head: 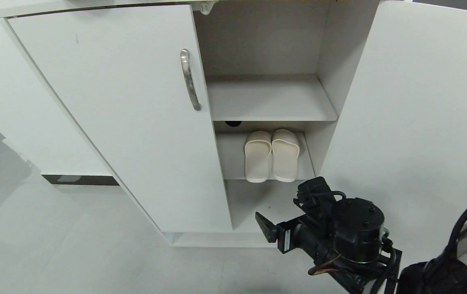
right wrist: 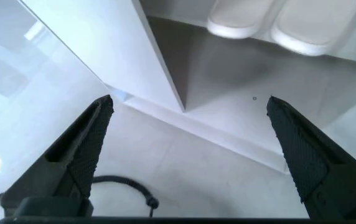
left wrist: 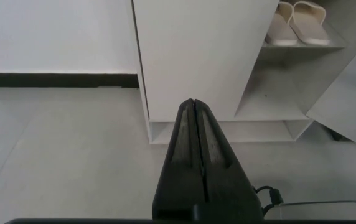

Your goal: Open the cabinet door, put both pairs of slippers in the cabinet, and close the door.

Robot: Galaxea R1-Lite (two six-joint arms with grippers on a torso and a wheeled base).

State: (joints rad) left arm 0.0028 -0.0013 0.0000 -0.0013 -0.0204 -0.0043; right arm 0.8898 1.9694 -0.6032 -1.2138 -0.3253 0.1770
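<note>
Head view: pair of cream rubber slippers [head: 273, 155] side by side on middle shelf of white wooden cabinet [head: 270, 98], right door [head: 413, 122] swung open; right gripper [head: 286, 208] low before bottom compartment.
Left wrist view: left gripper [left wrist: 193, 102] pressed together above pale grey floor [left wrist: 72, 155].
Right wrist view: right gripper spread wide.

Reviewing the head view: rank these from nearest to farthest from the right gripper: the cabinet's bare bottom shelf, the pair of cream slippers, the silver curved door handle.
Measured from the right gripper:
1. The bare bottom shelf, just ahead of it, low in the open cabinet.
2. The pair of cream slippers, on the middle shelf above.
3. The silver curved door handle, high on the closed left door.
</note>
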